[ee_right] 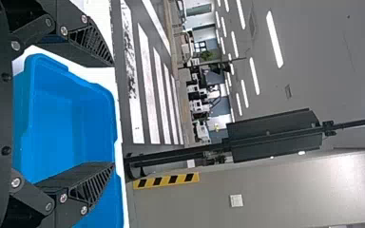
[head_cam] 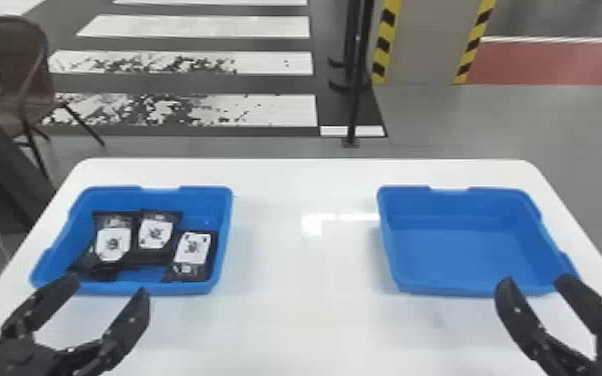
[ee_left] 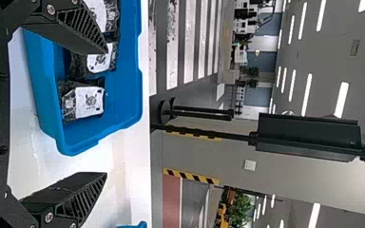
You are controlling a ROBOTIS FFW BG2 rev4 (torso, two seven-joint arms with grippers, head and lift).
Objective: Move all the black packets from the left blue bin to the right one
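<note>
Clock dirs. are for the head view, w/ 12 at the far edge. Black plastic packets w/ white labels (head_cam: pixel 156 235) lie in the L blue plastic bin (head_cam: pixel 165 288), at approx. 9 o'clock on the white worktop (head_cam: pixel 300 310). Three show their labels: one at approx. 9 o'clock in the bin, one at 1, one at 4 & slightly turned. A 4th black packet (head_cam: pixel 84 261) is partly hidden at 8, under the 9 o'clock one; can't tell if more sit underneath. The 9 & 1 o'clock packets touch or overlap; the 4 o'clock one is just beside the 1 o'clock one. The R blue plastic bin (head_cam: pixel 465 250) is at approx. 3 o'clock on the worktop, well apart from the L bin. The L hand (head_cam: pixel 107 287) is wide open, black fingers well apart & holding nothing, tips near the L bin's front rim at approx. 6 o'clock. The R hand (head_cam: pixel 536 281) is also open w/ nothing btwn its fingers, tips near the R bin's front rim at approx. 5 o'clock. Past the worktop: a brown chair (head_cam: pixel 20 75) w/ dark legs at approx. 10, a thin black post (head_cam: pixel 356 100) just past 12, & a grey pillar (head_cam: pixel 425 40) w/ yellow-black stripes at 1.
</note>
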